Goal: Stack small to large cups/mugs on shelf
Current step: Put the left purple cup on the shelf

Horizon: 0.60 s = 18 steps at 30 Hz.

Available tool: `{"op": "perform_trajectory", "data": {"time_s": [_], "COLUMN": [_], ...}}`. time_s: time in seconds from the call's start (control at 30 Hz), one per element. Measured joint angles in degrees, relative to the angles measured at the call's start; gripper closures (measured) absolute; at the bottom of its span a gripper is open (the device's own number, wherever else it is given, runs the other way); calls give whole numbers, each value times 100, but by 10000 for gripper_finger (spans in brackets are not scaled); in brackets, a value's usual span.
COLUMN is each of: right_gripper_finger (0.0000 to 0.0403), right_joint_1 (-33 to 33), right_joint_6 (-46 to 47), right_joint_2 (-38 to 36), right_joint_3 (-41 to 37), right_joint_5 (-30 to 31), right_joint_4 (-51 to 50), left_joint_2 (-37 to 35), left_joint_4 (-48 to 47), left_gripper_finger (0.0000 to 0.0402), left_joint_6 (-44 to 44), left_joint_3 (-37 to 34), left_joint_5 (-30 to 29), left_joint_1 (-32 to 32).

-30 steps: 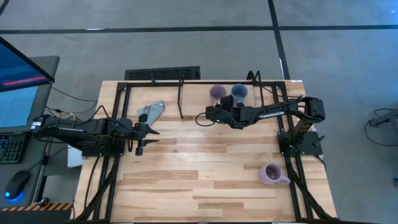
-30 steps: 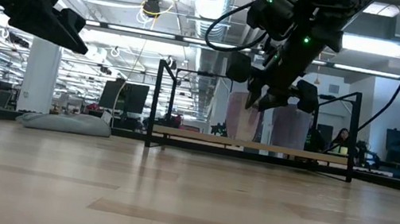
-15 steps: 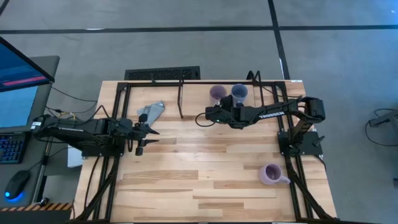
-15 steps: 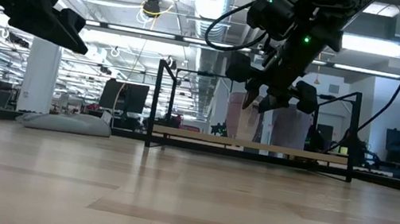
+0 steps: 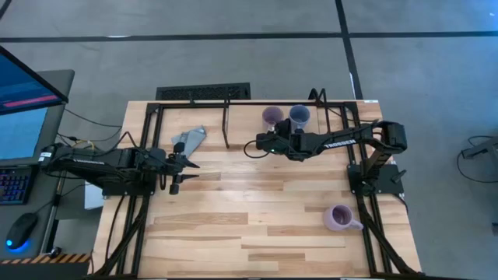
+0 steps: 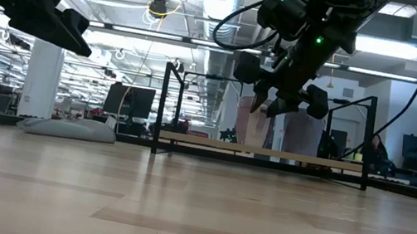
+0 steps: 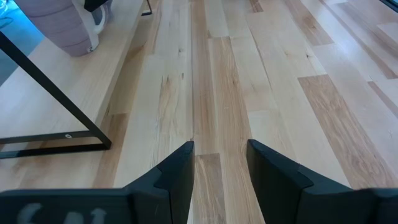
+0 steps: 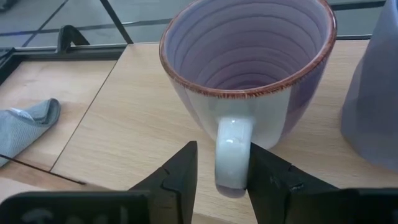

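The purple mug [image 5: 271,117] and the blue-grey mug [image 5: 299,116] stand upright side by side on the shelf's wooden board [image 6: 213,144] at the table's far side. Both also show in the low view, the purple mug [image 6: 249,128] and the blue-grey mug [image 6: 303,136]. The pale lilac mug [image 5: 338,218] stands on the table near the right front. My right gripper [image 8: 222,171] is open just near of the purple mug [image 8: 249,56], a finger on each side of its white handle. My left gripper [image 7: 221,162] is open and empty above the table's left part. My right gripper has the purple mug's handle [image 8: 231,155] between its open fingers, coming slanted down from the table's near side. One finger [image 8: 267,171] lies right at the handle's side and the other stands apart from it. I cannot tell whether it touches. The mug stands upright on the shelf board.
A grey folded wedge-shaped object [image 5: 191,140] lies on the table left of the shelf, beyond my left gripper. The shelf's black tube legs [image 6: 162,105] and the table's black frame rails [image 5: 140,210] stand along the sides. The table's middle shows bare wood [image 5: 257,202].
My right gripper has crept slightly toward the table's left at the purple mug's handle. The mugs have stayed where they were.
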Motion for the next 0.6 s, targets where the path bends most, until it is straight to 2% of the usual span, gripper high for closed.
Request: {"op": "perform_trajectory", "data": {"time_s": [0.6], "right_gripper_finger": [248], "right_joint_1": [20], "right_joint_6": [-47], "right_joint_2": [2], "right_joint_3": [0], "right_joint_5": [-173], "right_joint_4": [-164], "left_joint_2": [1], "left_joint_4": [0], "left_gripper_finger": [262], "left_joint_6": [-27], "left_joint_3": [-1], "left_joint_5": [0], "left_joint_1": [0]}}
